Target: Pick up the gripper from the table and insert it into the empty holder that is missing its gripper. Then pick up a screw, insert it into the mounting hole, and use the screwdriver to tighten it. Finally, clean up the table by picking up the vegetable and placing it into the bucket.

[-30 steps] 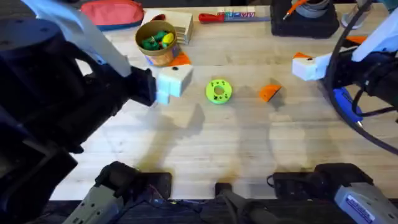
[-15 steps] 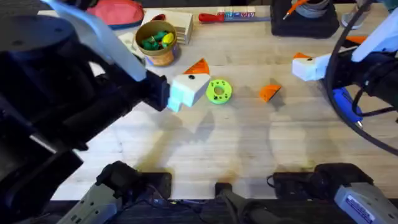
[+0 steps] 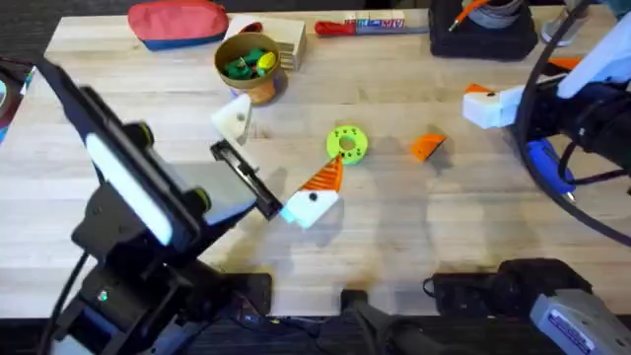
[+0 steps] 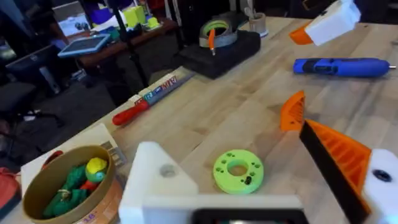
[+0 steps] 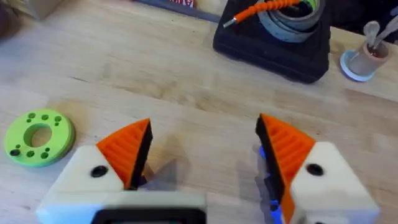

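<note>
- The loose orange fin point(image 3: 427, 146) stands upright on the table point(image 3: 414, 237), between the green ring point(image 3: 346, 144) and the right gripper point(image 5: 205, 143). It is thin, so it could slide away or flip if pinched badly.
- The left gripper point(image 3: 282, 143) sits just beside the green ring and could bump it.
- The left gripper is spread wide and holds nothing. One finger is a bare white holder point(image 3: 234, 118).
- The right gripper is also wide apart and empty.
</note>
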Motion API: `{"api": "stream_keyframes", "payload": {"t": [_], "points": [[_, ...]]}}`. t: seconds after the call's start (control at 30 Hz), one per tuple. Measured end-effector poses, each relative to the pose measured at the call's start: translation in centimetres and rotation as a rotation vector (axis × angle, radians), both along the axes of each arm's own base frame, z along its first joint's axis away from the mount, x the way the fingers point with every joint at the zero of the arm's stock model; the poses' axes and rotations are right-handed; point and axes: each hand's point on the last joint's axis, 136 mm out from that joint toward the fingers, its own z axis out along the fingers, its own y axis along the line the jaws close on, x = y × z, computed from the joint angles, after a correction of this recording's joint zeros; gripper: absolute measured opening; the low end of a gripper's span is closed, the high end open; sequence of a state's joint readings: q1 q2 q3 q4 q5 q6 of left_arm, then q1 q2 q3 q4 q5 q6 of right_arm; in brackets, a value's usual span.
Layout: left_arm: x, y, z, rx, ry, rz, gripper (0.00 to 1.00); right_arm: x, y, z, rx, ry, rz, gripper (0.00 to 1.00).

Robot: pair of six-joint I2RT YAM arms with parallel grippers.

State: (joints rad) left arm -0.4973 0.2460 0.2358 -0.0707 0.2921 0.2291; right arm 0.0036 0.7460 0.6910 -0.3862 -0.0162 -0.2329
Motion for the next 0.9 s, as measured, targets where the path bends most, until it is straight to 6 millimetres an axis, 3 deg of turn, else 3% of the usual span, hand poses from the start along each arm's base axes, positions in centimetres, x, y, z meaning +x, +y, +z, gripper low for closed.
{"api": "stream_keyframes", "payload": {"t": [0.3, 0.33, 0.37, 0.9], "points": [[-1.7, 0.1, -2.0, -0.102, -0.029, -0.043, 0.988, 0.0, 0.0, 0.0, 0.000, 0.000, 0.000, 0.991], [-1.7, -0.1, -2.6, -0.103, -0.017, -0.050, 0.987, 0.0, 0.0, 0.0, 0.000, 0.000, 0.000, 0.990], [-1.9, -0.7, -5.4, -0.083, 0.060, -0.085, 0.988, 0.0, 0.0, 0.0, 0.000, 0.000, 0.000, 0.991], [-3.2, -1.7, -5.4, -0.092, 0.071, -0.180, 0.988, 0.0, 0.0, 0.0, 0.000, 0.000, 0.000, 0.990]]}}
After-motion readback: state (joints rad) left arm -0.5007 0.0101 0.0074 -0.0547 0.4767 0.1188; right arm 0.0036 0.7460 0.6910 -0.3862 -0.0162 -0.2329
